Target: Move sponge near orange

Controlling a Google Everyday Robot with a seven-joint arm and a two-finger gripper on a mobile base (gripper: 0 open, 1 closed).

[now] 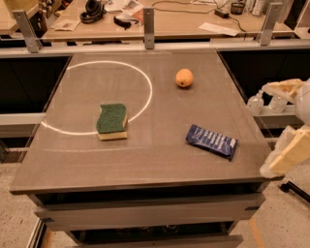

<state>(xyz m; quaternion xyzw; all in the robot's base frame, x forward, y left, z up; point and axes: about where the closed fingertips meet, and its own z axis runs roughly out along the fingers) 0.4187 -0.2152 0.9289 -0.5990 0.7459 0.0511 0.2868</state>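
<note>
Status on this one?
Gripper off right of table. Green-topped yellow foam sponge well apart from small round orange. Dark blue snack packet between gripper and sponge.

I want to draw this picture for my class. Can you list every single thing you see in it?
table: one, grey-brown, fills the middle of the view
ring: one, white, marked on the table's far left part
sponge: one, dark green over pale yellow, left of centre, at the ring's near edge
orange: one, orange, far part of the table, right of the ring
snack packet: one, dark blue, near right part of the table
desk: one, light wood, behind the table
headphones: one pair, black, on the desk
posts: three, grey metal, along the table's far edge
end effector: one, cream, off the table's near right corner, holding nothing
</note>
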